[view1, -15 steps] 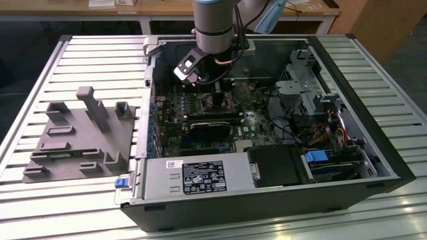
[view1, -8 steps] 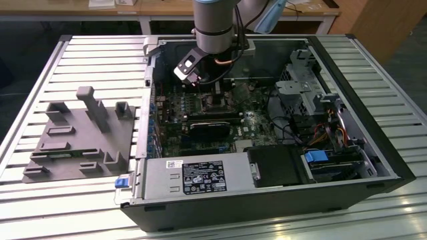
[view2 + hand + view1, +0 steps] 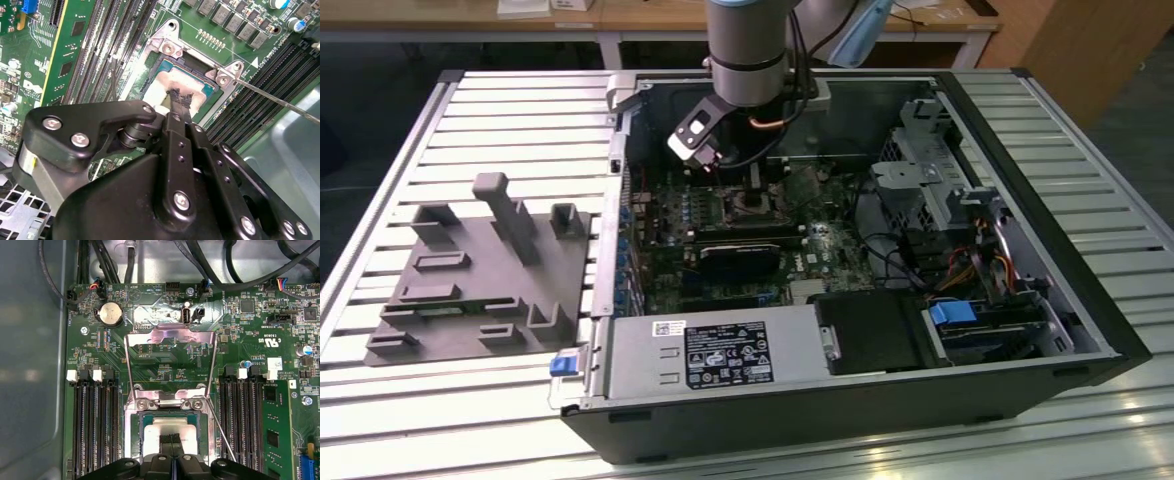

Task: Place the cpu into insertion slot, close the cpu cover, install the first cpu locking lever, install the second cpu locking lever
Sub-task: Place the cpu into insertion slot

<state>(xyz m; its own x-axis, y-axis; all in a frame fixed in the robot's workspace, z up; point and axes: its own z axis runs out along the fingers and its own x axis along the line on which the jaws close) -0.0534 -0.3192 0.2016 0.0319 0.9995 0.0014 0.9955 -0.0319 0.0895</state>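
Note:
The cpu (image 3: 167, 427) lies flat in the insertion slot (image 3: 139, 440), its dull silver top smeared pale in the second wrist view (image 3: 167, 82). My gripper (image 3: 172, 440) is shut, and its dark tips (image 3: 177, 97) rest together on the middle of the chip. The cpu cover (image 3: 171, 336), a shiny metal frame, stands swung open at the far side of the slot. Thin wire levers (image 3: 215, 365) are raised alongside it, and one (image 3: 280, 100) slants across the memory slots. In the exterior view my gripper (image 3: 750, 185) hangs inside the open computer case over the slot (image 3: 750, 207).
Long black memory slots (image 3: 95, 430) flank the socket on both sides. A black heatsink block (image 3: 747, 262), a power supply (image 3: 707, 355) and a drive cage (image 3: 947, 190) crowd the case. A grey fixture block (image 3: 480, 270) stands on the slatted table at the exterior view's left.

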